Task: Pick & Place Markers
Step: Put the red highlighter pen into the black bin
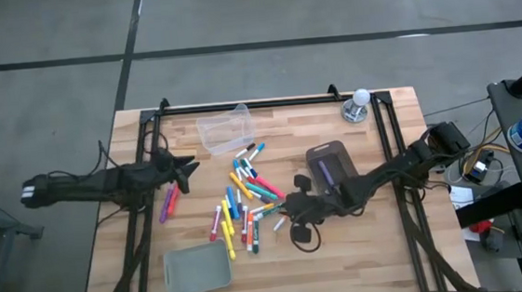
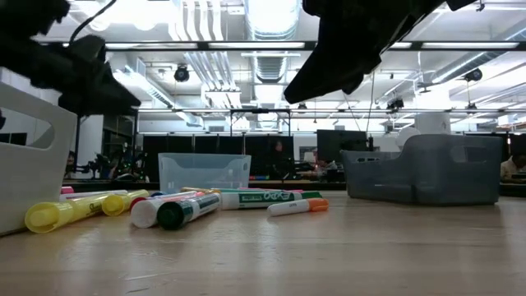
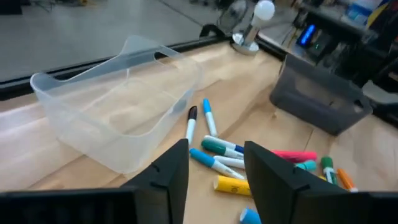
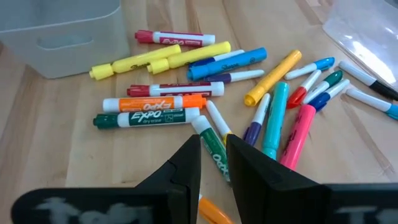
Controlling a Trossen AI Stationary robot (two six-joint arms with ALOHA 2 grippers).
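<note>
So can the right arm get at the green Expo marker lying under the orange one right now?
Probably yes. The right tool hovers over the pile, fingers slightly apart, and the green Expo marker lies flat with nothing on top; the orange marker alongside crowds one side.

1. The green marker (image 4: 147, 118) with a white body carries the word "EXPO" in the right wrist view.
2. The orange marker (image 4: 154, 103) just above it has lettering too, probably "EXPO", but it is hard to read.
3. In the low view, a long green and white marker (image 2: 261, 199) lying on the table shows "EXPO".
4. Other markers have printed labels, too small to read.
</note>
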